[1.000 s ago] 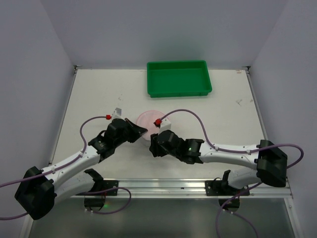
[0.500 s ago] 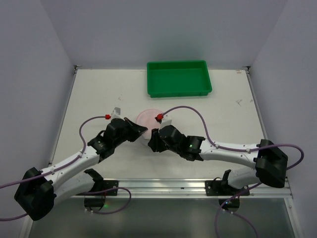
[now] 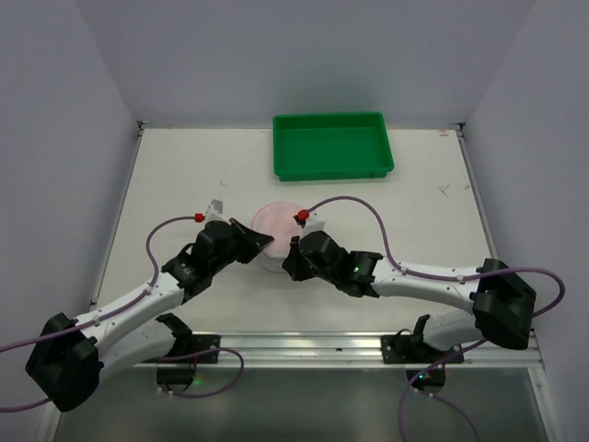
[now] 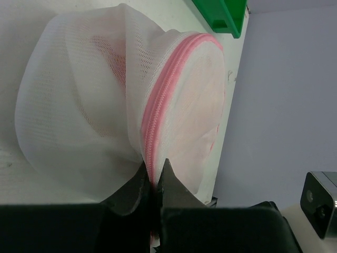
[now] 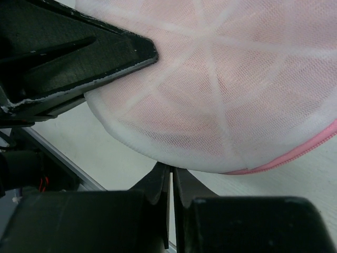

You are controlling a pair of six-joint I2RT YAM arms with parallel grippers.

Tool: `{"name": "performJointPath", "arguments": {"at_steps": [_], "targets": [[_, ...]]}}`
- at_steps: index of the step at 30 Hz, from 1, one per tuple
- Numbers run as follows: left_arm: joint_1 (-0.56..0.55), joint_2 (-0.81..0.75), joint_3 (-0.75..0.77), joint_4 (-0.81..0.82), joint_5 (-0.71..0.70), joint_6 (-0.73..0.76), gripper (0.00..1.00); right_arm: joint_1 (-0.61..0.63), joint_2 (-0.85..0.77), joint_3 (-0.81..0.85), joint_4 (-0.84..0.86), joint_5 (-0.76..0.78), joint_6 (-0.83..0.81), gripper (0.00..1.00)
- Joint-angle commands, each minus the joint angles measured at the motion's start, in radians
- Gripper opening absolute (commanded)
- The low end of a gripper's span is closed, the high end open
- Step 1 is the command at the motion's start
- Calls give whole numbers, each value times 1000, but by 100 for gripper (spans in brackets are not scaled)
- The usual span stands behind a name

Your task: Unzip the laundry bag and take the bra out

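The laundry bag (image 3: 276, 224), a round white mesh pouch with pink zipper trim, lies mid-table between both arms. My left gripper (image 3: 260, 245) is shut on its pink zipper trim (image 4: 158, 110) at the near-left rim; in the left wrist view the gripper (image 4: 153, 176) pinches that seam. My right gripper (image 3: 292, 257) is at the bag's near edge; in the right wrist view the gripper (image 5: 171, 169) has its jaws almost together on the bag's (image 5: 221, 79) lower white rim. The bra (image 4: 108, 50) shows only as pale pink through the mesh.
A green tray (image 3: 331, 145) stands at the back of the table, also in the left wrist view (image 4: 224, 13). The left gripper's fingers (image 5: 105, 52) reach into the right wrist view's upper left. A metal rail (image 3: 304, 345) runs along the near edge.
My right gripper has moved slightly toward the back of the table and shut on the bag's near edge. The left gripper has kept its hold on the zipper trim.
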Motion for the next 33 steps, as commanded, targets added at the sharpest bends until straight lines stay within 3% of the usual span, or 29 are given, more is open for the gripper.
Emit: {"name": "performJointPath", "arguments": {"at_steps": [1,5,9,15,19,21,23,25,33], "targets": [[-7,-15,-4,42,5,6,0,-13,-41,-19,42,45,0,0],[-3,-18,-4,2,-37,59,0,-42,-105,-69,-4,27,-33,0],[25,7,22,-56,-37,222,0,-88,-198,-106,-81,16,-112,0],[134,114,72,-63,162,498,0,-147,-310,-117,-188,21,-247,0],[214,223,184,-93,358,657,0,-148,-293,-60,-267,49,-229,0],[214,286,285,-124,377,697,9,-147,-258,-28,-224,-11,-208,0],[215,306,325,-118,406,666,46,-131,-200,-2,-144,-91,-165,0],[215,301,336,-104,406,615,100,-101,-144,30,-89,-106,-131,0],[217,90,202,-199,262,406,100,-78,78,202,-7,-111,-106,0]]}}
